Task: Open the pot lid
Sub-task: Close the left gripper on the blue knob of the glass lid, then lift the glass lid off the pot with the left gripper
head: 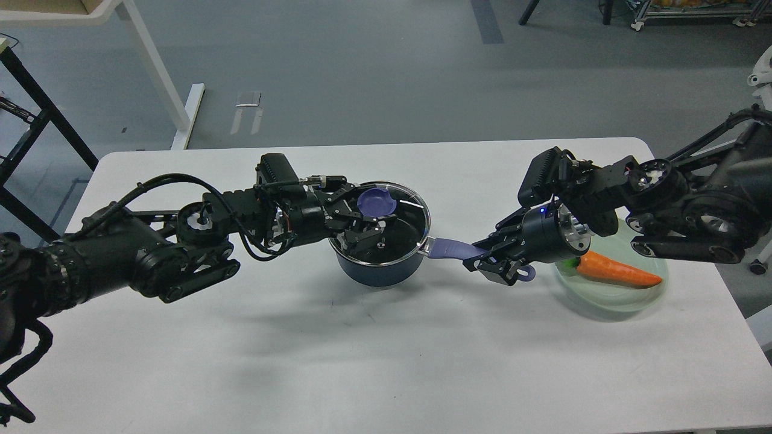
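The navy pot (380,270) stands on the white table (362,361) at centre. The clear glass lid (410,220) rests on it, and its lavender knob (376,202) shows in full. My left gripper (363,216) hovers over the left part of the lid. Its jaws are spread, one finger above-left of the knob and one below it, and they do not seem to clamp it. My right gripper (491,259) is shut on the pot's lavender handle (452,247) near the end with the hole.
A pale green plate (627,301) with an orange carrot (615,271) sits right of the pot, under my right forearm. A white table leg (154,66) and a black frame (36,114) stand on the floor at the back left.
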Robot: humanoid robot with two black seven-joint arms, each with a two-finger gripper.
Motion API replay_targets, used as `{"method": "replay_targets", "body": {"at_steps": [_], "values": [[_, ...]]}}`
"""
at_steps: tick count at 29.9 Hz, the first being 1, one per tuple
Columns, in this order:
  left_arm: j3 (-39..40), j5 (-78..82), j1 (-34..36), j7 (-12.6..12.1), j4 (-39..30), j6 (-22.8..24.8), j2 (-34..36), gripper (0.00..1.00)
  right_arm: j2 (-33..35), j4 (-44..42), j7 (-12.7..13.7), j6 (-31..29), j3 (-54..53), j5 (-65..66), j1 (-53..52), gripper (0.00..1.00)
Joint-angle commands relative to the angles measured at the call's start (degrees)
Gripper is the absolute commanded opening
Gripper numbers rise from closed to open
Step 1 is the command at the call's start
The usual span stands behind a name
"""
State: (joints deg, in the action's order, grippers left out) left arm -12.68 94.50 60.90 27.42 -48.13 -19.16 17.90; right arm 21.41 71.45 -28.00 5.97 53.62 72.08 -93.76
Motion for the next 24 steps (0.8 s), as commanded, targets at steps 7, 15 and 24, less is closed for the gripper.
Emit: {"method": "replay_targets", "body": {"at_steps": [7, 15, 24], "values": [[0.91, -0.1, 0.62, 0.58, -2.14, -0.18, 2.22, 0.41, 0.03, -0.17, 0.0, 0.0, 0.0, -0.01, 0.34, 0.24], [1.7, -3.61, 2.65, 0.58, -6.02, -0.35, 12.41, 0.41, 0.47, 0.09, 0.0, 0.0, 0.0, -0.01, 0.69, 0.24], [0.91, -4.32, -4.02, 0.58, -4.09, -0.35, 23.05, 0.41, -0.14, -0.17, 0.0, 0.0, 0.0, 0.17, 0.69, 0.24]]}}
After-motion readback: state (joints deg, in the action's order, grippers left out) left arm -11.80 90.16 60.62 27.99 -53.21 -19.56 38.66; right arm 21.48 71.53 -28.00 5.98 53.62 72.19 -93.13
